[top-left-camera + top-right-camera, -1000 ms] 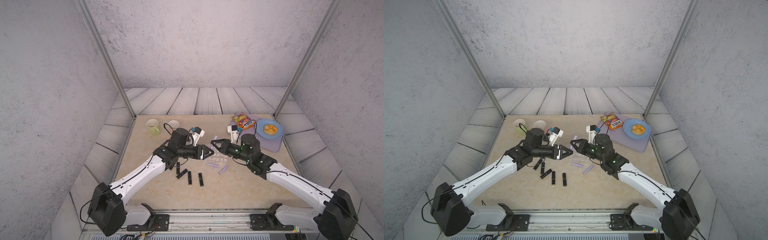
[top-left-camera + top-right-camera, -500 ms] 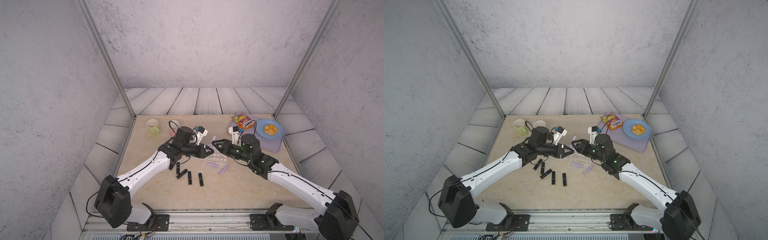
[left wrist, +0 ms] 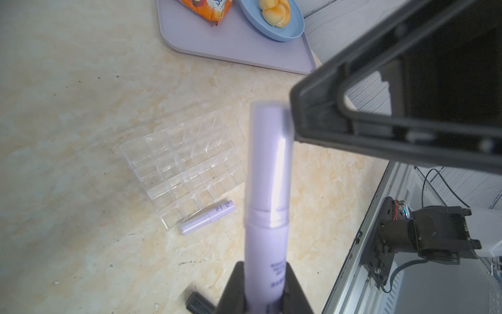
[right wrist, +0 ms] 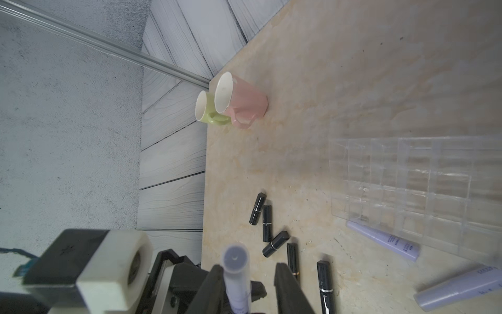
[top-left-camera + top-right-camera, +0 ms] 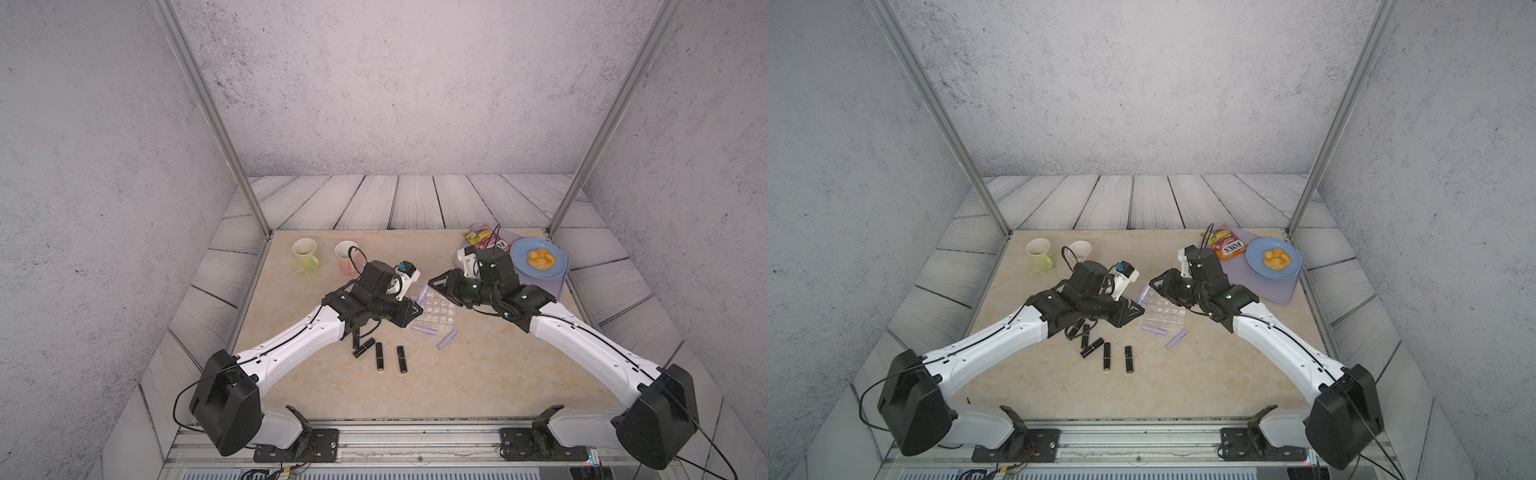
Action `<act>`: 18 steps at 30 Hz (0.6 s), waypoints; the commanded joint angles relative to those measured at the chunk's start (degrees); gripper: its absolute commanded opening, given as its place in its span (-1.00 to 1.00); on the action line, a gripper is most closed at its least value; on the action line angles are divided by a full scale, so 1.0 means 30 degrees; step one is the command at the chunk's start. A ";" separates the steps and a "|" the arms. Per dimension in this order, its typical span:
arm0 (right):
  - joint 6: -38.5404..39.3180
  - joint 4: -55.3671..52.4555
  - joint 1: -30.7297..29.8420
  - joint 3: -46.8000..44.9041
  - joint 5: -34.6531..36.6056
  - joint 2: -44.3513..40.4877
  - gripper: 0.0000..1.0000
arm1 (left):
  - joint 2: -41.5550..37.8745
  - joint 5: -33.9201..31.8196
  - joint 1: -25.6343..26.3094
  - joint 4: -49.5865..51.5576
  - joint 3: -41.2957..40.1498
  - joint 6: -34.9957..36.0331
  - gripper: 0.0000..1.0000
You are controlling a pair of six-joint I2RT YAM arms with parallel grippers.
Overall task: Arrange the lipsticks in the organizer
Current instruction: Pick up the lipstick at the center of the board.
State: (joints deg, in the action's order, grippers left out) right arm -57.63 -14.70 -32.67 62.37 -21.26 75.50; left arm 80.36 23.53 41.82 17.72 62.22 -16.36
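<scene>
Handover done: left gripper (image 5: pixel 417 309) now clamps the lilac tube (image 3: pixel 269 176), right gripper (image 5: pixel 434 284) has parted its jaws; organizer (image 3: pixel 184 163) next

A robot lab test cell: grey panel walls (image 5: pixel 395 83), aluminium frame posts (image 5: pixel 217 124), two robot arms (image 5: pixel 291 345) bolted to a metal rail (image 5: pixel 415 434) at a marble-look tabletop (image 5: pixel 457 386).

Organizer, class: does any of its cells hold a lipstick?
No, in the left wrist view every clear cell of the organizer is empty.
</scene>
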 commanded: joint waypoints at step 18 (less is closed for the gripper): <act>-0.1256 0.0795 -0.0187 -0.0442 0.0127 0.0352 -0.88 | 0.0343 -0.1086 0.0649 0.0513 0.0473 0.0742 -0.96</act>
State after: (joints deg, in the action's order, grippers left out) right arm -61.56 -12.60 -33.15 61.76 -23.38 77.54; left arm 80.84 21.37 43.53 18.22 62.22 -14.76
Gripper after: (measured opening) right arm 0.148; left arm 0.190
